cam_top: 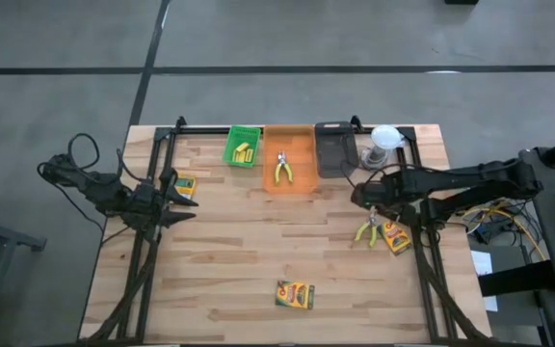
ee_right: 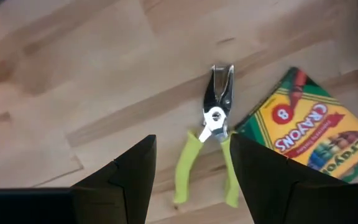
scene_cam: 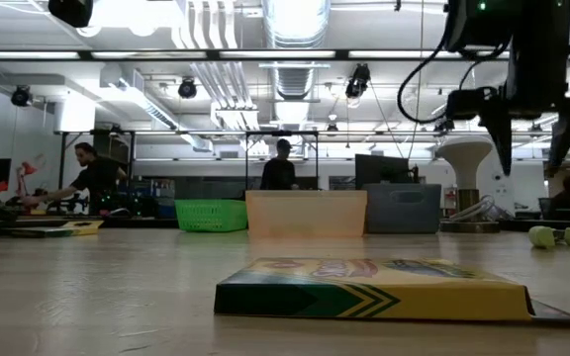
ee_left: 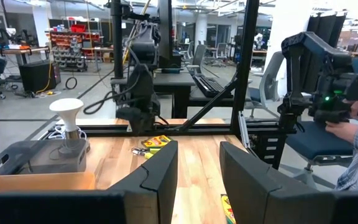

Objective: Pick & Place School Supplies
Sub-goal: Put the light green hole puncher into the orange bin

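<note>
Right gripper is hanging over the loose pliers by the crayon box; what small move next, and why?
Probably lower straight down: the right gripper is open above the pliers, handles between its fingers, nothing held. The crayon box lies close beside.

Green tray (cam_top: 243,147), orange tray (cam_top: 290,159), black tray (cam_top: 334,147) and white round object (cam_top: 384,139) line the table's (cam_top: 239,251) twelve o'clock edge.

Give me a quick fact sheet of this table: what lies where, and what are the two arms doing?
Right gripper: open, above yellow-handled pliers beside a crayon box
Left gripper: open, empty, at the left edge
Orange tray: holds second yellow-handled pliers
Green tray: holds short yellow blocks
Front of the table: another crayon box
</note>
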`<state>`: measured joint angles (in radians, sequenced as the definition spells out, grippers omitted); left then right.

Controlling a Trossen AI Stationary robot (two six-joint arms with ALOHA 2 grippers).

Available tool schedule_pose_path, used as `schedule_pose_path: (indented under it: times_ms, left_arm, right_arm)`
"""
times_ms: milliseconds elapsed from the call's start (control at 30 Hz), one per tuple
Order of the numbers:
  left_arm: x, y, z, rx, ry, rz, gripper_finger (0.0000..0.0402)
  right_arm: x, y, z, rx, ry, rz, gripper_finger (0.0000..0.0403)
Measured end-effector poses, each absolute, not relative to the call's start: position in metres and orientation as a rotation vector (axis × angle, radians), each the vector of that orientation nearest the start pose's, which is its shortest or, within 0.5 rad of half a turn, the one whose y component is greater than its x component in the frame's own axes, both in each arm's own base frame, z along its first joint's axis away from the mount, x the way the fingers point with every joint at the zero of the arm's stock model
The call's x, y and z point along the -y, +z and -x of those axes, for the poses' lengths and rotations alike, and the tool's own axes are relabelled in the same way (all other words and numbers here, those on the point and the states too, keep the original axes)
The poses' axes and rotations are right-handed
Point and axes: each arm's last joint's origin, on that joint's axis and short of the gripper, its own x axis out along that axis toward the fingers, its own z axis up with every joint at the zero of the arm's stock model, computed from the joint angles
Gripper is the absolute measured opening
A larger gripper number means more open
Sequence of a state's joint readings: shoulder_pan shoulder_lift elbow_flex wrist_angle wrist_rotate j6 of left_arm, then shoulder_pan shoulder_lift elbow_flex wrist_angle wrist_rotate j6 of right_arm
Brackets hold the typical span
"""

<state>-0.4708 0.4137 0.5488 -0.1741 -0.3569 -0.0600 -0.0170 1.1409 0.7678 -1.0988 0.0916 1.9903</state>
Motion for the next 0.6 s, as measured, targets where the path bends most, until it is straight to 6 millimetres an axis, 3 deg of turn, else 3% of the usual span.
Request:
schedule_pose_path:
  times_ms: [600]
  left_arm:
    - [0.040,0.298,-0.101,-0.039,-0.113,0.044,0.0124]
  right_arm:
    - [0.005,0.159,-0.155,-0.829,-1.489,-1.583,0.0201]
